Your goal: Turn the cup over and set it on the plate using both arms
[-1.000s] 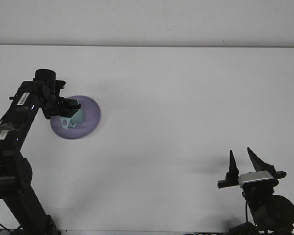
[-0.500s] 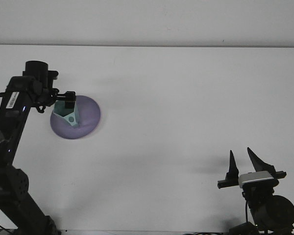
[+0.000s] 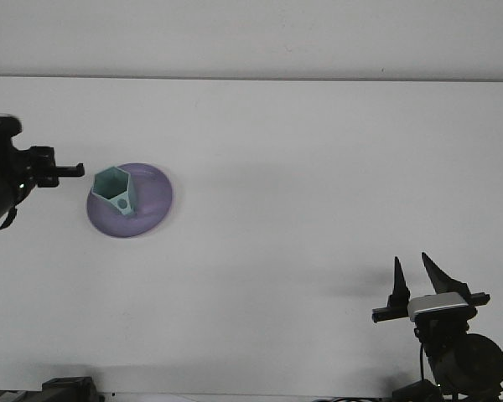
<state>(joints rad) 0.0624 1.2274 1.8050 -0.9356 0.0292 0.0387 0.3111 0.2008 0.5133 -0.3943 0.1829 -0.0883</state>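
A pale teal cup with a six-sided mouth stands upright, mouth up, on the left half of a purple plate at the table's left. My left gripper has drawn off to the left of the plate, near the frame's edge; only its dark tip shows and nothing is between the fingers that I can make out. My right gripper stands open near the front right corner, fingertips pointing up, holding nothing.
The white table runs back to a pale wall. The right arm's base and a silver block sit at the lower right.
My left gripper let go of the cup on the plate and pulled away leftward. The cup now stands free. The right arm has not moved.
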